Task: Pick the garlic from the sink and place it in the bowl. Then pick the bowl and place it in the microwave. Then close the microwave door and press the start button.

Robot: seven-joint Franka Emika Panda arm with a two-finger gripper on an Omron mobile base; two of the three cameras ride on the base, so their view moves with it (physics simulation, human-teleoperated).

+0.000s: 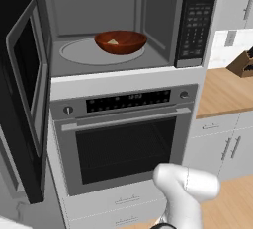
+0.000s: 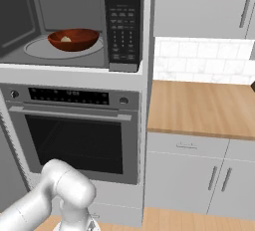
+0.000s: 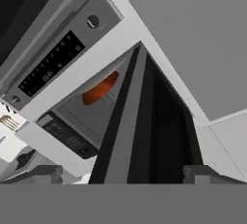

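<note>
The glossy reddish-brown wooden bowl (image 1: 120, 42) sits on the round grey turntable (image 1: 84, 53) inside the built-in black and steel microwave (image 1: 123, 23), towards the right of the plate. In it lies the small pale cream garlic lump (image 1: 113, 42), roughly mid-bowl; from the right base view the garlic (image 2: 65, 39) also shows just above the rim of the bowl (image 2: 73, 39).

The wide black microwave door w/ dark glass window (image 1: 27, 90) stands swung open to the left, hanging out well past the cavity front. The keypad panel (image 1: 196, 20) runs down the right side of the microwave. Below is the steel wall oven (image 1: 123, 134) w/ its horizontal bar handle (image 1: 126, 120) (door shut). To the right, a wooden countertop (image 2: 199, 108) over white cabinets (image 2: 199, 170), and a wooden knife block (image 1: 242, 64) at the far right edge.

The hand camera looks up, rolled over, along the open door's edge (image 3: 130, 126); the bowl (image 3: 100, 89) is a red-brown sliver beyond it, well apart from the tips. The gripper (image 3: 123, 172) has its two dark finger tips (image 3: 41, 174) spread wide, nothing between them, w/ the door edge rising between the tips; whether they touch it I can't tell.
</note>
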